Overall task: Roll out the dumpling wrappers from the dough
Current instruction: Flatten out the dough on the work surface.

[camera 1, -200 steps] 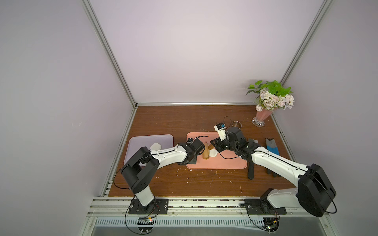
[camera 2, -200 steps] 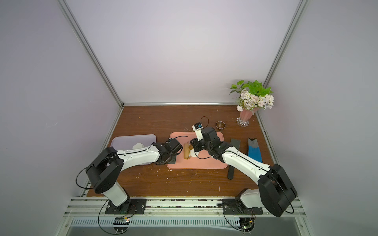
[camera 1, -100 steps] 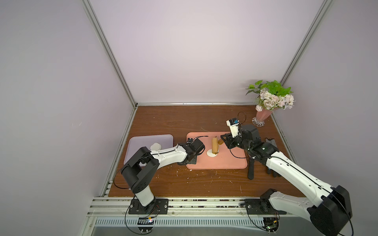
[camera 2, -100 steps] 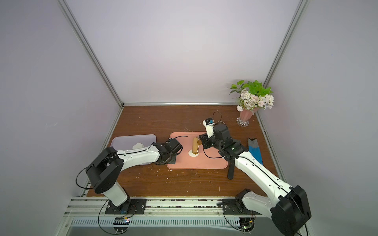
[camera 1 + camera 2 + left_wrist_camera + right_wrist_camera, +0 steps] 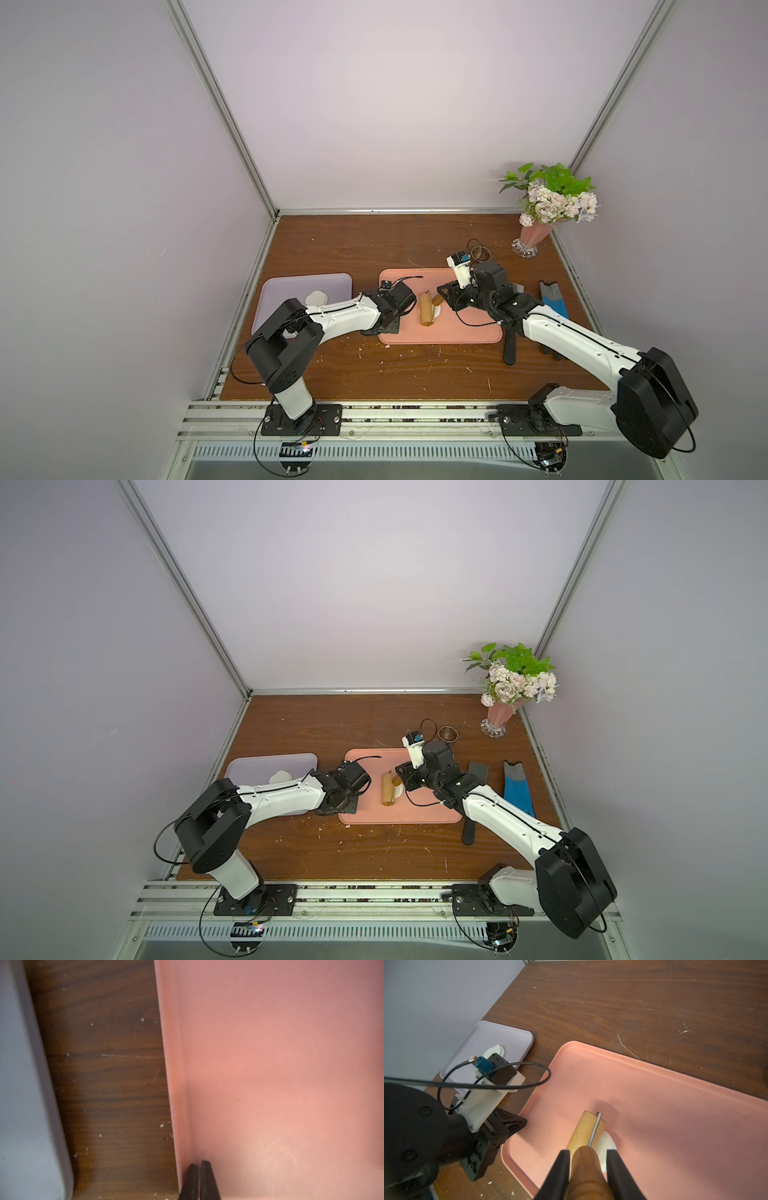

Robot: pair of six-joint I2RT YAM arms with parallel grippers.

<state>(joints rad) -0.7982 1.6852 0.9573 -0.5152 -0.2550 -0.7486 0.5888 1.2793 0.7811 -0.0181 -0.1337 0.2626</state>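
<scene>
The right gripper point(image 5: 588, 1152), clamped on the roller point(image 5: 586, 1130), has pulled it lower-left in both top views over the dough point(image 5: 607, 1145); the left gripper point(image 5: 198, 1164) stays shut, empty.

Even soft overhead light, faint shadows, wide-angle bending at top-view edges, left wrist view blurred, slight tray point(image 5: 280, 1064) glare

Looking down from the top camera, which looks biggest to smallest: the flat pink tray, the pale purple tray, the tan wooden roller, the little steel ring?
1. flat pink tray
2. pale purple tray, though the left arm hides part of it
3. tan wooden roller
4. little steel ring, clearly smallest
</scene>
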